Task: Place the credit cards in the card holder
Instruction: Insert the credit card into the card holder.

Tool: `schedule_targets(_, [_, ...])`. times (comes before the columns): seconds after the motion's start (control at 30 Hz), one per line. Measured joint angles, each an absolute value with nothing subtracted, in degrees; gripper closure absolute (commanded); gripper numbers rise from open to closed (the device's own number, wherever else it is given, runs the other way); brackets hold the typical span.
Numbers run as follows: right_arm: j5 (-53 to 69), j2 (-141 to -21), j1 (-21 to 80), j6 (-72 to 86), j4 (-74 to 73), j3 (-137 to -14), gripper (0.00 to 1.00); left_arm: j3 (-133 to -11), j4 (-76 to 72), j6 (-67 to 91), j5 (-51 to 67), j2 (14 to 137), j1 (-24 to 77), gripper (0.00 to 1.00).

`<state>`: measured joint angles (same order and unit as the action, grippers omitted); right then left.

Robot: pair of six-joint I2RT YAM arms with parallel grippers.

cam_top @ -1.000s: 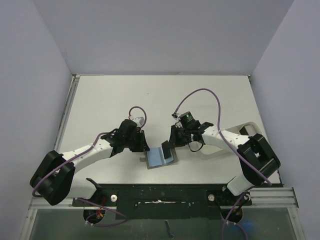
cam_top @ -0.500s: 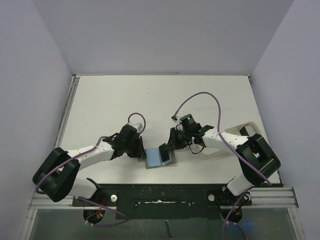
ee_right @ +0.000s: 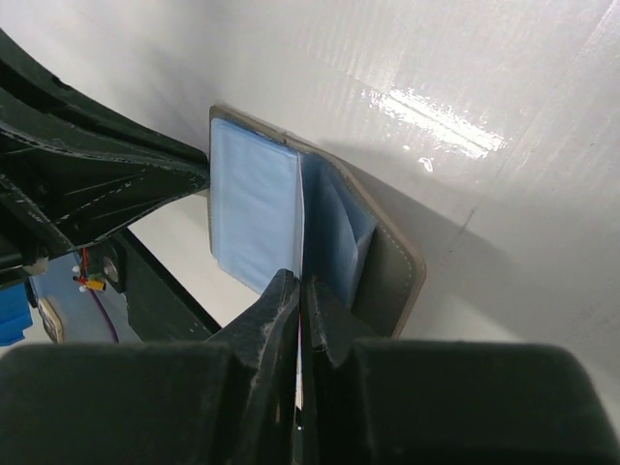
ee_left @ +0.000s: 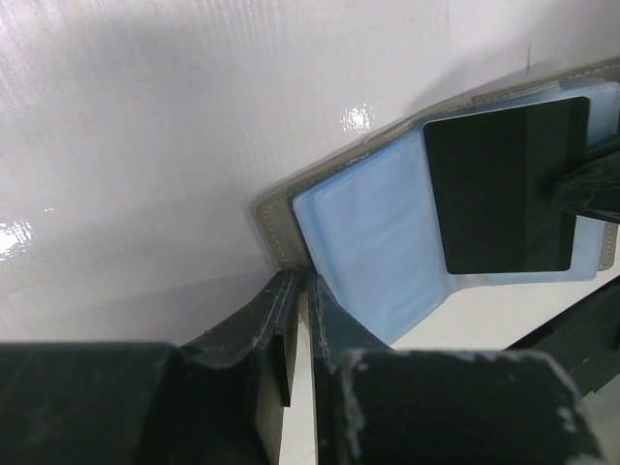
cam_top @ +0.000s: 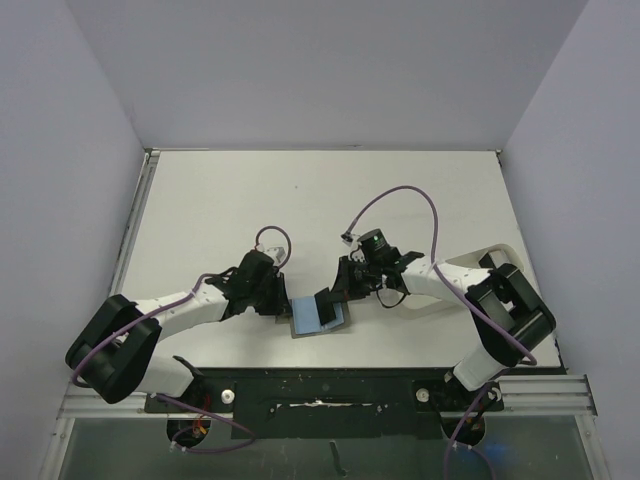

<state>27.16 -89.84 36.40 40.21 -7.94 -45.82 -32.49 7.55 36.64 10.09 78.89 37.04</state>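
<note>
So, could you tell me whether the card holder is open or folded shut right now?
Open: the card holder shows its light blue lining facing up in all views, with a dark card over one half.

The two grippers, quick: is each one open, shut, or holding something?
Left gripper: shut, pinching the edge of the open card holder.
Right gripper: shut on a dark credit card, held over the card holder.

card holder (ee_left: 363, 247): grey-olive outside, light blue lining
credit card (ee_left: 504, 184): plain black
table (ee_left: 145, 116): glossy white
</note>
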Motion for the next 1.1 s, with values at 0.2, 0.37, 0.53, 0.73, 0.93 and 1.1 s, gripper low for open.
schedule_targets(0.2, [27.3, -91.9, 36.4, 40.8, -7.3, -45.1, 1.0, -32.2, 7.4, 36.6, 10.1, 78.9, 37.0, 0.91])
schedule_targets(0.37, [27.3, -92.4, 36.4, 41.0, -7.1, -45.1, 1.0, -31.8, 6.9, 36.6, 10.1, 78.9, 37.0, 0.91])
schedule_targets(0.53, [27.0, -92.4, 36.4, 41.0, -7.5, -45.1, 1.0, -31.7, 6.8, 36.6, 10.1, 78.9, 37.0, 0.91])
schedule_targets(0.73, [26.1, -92.4, 36.4, 40.9, -9.0, -45.1, 1.0, -31.4, 6.7, 36.6, 10.1, 78.9, 37.0, 0.91])
schedule_targets(0.93, [25.7, -92.3, 36.4, 40.6, -10.6, -45.1, 1.0, -31.1, 6.6, 36.7, 10.2, 78.8, 37.0, 0.91])
schedule_targets(1.1, [25.1, -91.9, 36.4, 40.6, -11.5, -45.1, 1.0, -31.1, 6.6, 36.6, 10.2, 78.8, 37.0, 0.91])
